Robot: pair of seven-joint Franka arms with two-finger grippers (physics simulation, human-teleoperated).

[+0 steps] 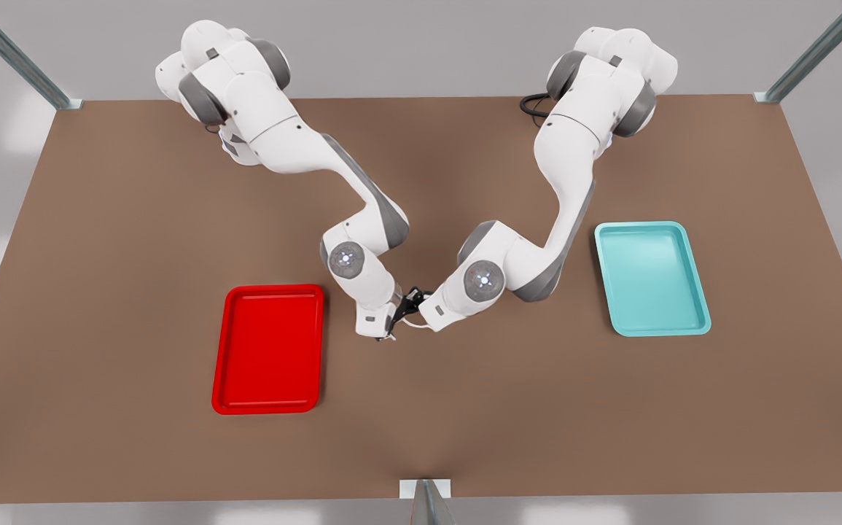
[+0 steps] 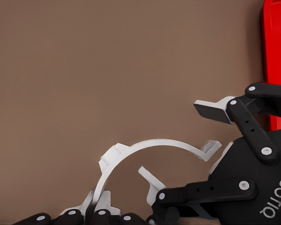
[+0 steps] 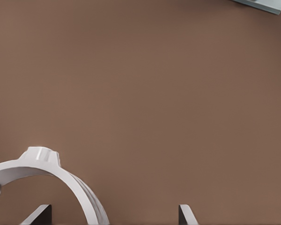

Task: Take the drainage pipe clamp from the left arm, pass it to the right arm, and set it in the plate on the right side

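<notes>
Brown matte desk (image 1: 100,306) runs under everything, with grey walls and metal corner posts round it. Nearest the front camera lies the bright red shallow rectangular plate with a raised rim (image 1: 269,348), at the front view's left, with nothing in it.

Just beside it, toward the middle and above the desk, the two arms meet. The left gripper (image 2: 96,214), on the arm at the front view's right, has its jaws pinched tight on one end of the small thin white arc-shaped drainage pipe clamp (image 2: 150,143), which juts out from them in mid-air. The right gripper (image 3: 112,214), on the arm at the front view's left, has its jaws spread wide, one finger to each side of the clamp's free half; neither finger appears to touch the strip.

Farther off, at the front view's right, sits a smaller teal rectangular tray (image 1: 652,278), well apart from the handover. Beyond that stand the arms' white bases at the desk's far edge.

I judge the clamp to be very light, thin and probably a little springy, with smooth faces that could slip or twist under a pinch. The safest hold looks to be across the strip's flat faces near the free tab, well clear of the left fingers, closed fully before the left jaws let go.
</notes>
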